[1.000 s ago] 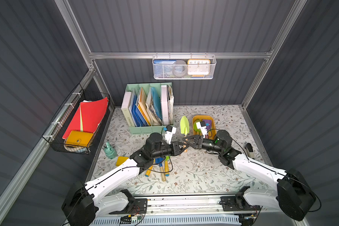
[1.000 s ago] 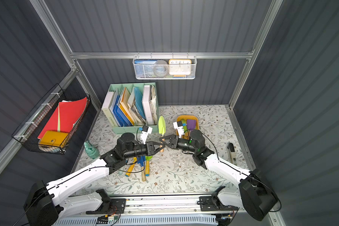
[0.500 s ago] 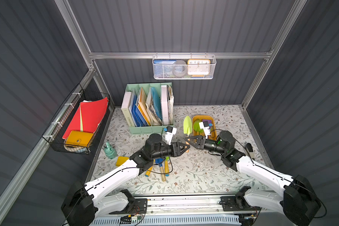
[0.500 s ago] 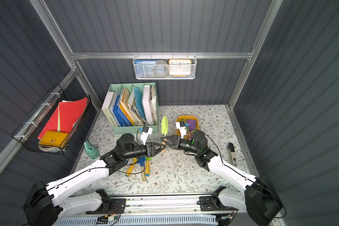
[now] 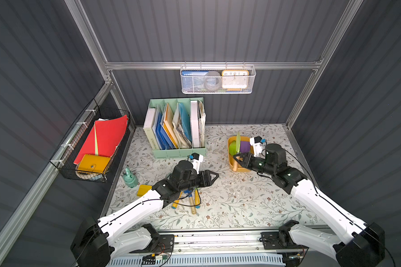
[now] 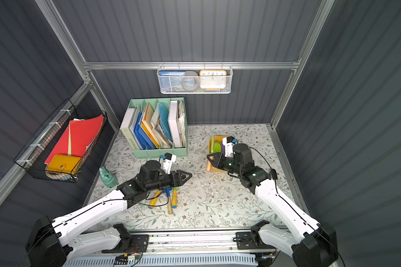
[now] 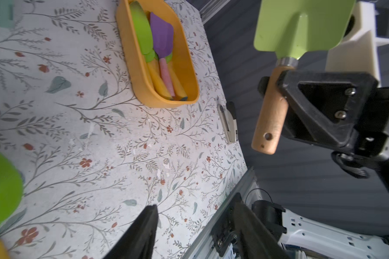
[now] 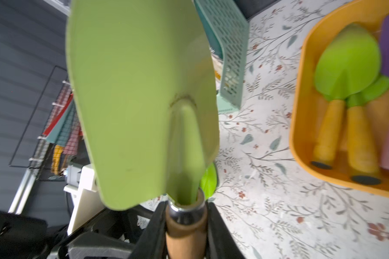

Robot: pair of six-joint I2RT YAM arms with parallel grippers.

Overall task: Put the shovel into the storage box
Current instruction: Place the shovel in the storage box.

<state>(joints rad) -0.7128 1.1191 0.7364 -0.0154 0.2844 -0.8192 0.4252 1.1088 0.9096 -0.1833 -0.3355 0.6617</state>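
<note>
Over the table (image 5: pixel 241 203), far right quarter, item in transit: shovel (image 8: pixel 139 89), pale green blade, wooden handle, carried in the air by my right gripper (image 8: pixel 185 226), jaws clamped on the handle just below the metal ferrule (image 8: pixel 185 205). Position: in both top views it hangs lengthwise over the storage box (image 5: pixel 240 170), along the side facing the mint-green file holder (image 5: pixel 178 152), blade turned on edge. Box contents: bright green trowel (image 7: pixel 142 29), purple trowel (image 7: pixel 162 38), further yellow-handled tools; little bare floor. Left gripper (image 5: pixel 215 175): jaws partly parted, nothing between them, over mid-table, well apart from the box. Handling note, my judgement: I roll the blade flat, shift right until blade and handle both sit inside the rim, lower onto the tools lying there, then release. Clearances: the rim's near corner under the handle end is the likely snag; file holder near on the left, enclosure wall (image 5: pixel 333 115) close on the right; open table lies toward me.
</note>
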